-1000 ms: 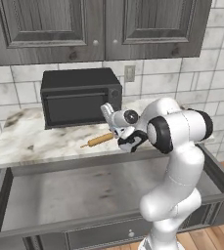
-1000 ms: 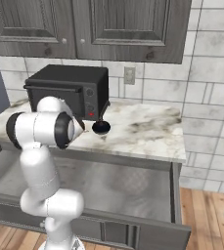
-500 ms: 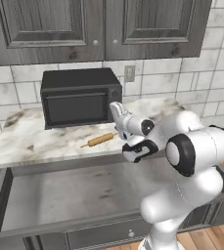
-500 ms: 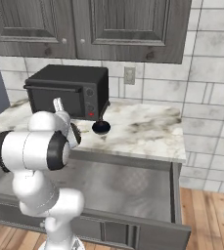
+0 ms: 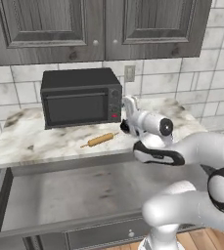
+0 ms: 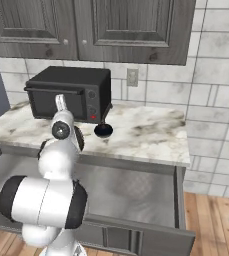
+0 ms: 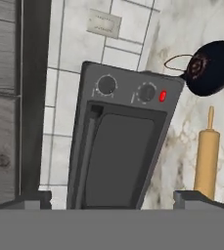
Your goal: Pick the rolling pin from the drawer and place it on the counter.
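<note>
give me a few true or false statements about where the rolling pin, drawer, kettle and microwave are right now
1. The rolling pin lies on the counter in front of the microwave. True.
2. The drawer is pushed shut. False: it stands pulled out, its grey floor bare.
3. The gripper holds the rolling pin. False: the pin lies free on the marble and nothing sits between the fingertips.
4. A small black kettle stands on the counter beside the microwave. True.
5. The microwave door hangs open. False: it is closed.
</note>
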### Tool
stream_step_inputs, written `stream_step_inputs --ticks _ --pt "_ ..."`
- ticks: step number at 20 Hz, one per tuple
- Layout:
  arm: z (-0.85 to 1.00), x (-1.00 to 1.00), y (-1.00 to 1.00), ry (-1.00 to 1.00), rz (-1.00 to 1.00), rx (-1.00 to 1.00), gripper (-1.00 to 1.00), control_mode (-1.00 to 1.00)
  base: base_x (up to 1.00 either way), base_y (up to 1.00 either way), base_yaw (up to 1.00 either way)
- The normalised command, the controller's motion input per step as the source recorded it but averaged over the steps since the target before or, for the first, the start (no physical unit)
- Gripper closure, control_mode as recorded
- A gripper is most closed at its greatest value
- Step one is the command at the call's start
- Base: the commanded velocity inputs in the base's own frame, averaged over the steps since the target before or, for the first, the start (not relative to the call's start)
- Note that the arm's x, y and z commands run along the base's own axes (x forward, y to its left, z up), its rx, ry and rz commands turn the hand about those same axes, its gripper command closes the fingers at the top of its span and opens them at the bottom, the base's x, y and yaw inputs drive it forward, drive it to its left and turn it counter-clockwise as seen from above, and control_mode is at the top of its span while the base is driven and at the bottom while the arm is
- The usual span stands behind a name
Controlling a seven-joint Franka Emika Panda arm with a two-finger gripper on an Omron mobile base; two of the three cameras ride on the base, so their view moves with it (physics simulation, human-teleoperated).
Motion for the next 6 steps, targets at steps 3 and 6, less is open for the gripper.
stream_step_inputs --ticks 3,6 --pt "1.00 -0.33 -0.56 0.24 0.00 -0.08 -1.00 -1.00 0.00 0.00 0.00" --pt "1.00 -0.35 -0.63 0.44 0.00 -0.18 -1.00 -1.00 0.00 0.00 0.00"
